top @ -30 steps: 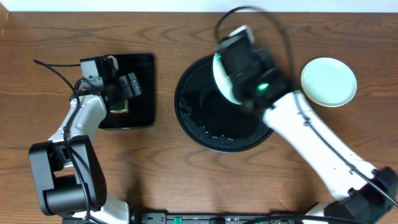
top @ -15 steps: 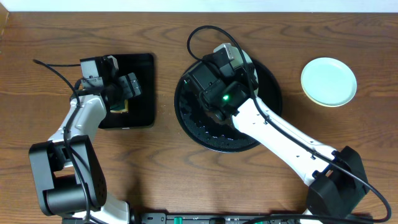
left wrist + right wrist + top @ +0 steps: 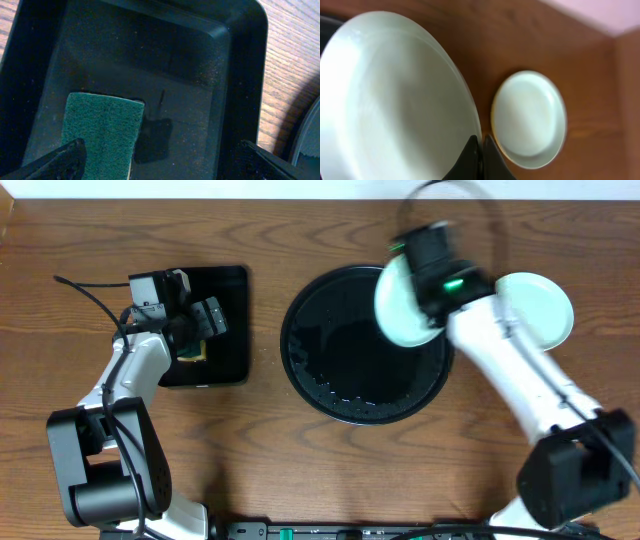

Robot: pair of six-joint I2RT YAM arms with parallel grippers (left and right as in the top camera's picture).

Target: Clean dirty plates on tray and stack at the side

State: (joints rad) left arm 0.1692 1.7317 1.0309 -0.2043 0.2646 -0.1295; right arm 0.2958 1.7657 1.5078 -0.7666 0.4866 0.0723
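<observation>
The right gripper (image 3: 481, 150) is pinching a mint plate (image 3: 398, 308) by its rim over the right edge of the tray (image 3: 330, 380). Two plates (image 3: 535, 310) are sitting stacked at upper right. The tray is looking bare, so this is probably the last one. The left gripper (image 3: 160, 161) is hanging spread above the sponge (image 3: 102, 127).

Counter (image 3: 250, 450): brown wood with a pronounced grain running side to side, bounded at the far edge by a pale wall. Item one, rectangular black tray (image 3: 240, 330), shallow with a raised rim, lying flat on the left part. Item two, round black tray (image 3: 340, 370), raised rim, the widest piece, lying flat at centre, just beside the rectangular one but not touching it. Item three, stack of plates (image 3: 548, 310), on bare wood at the right, near the round tray's edge: a mint-blue plate on top, a pale yellow rim showing beneath it in the right wrist view.
</observation>
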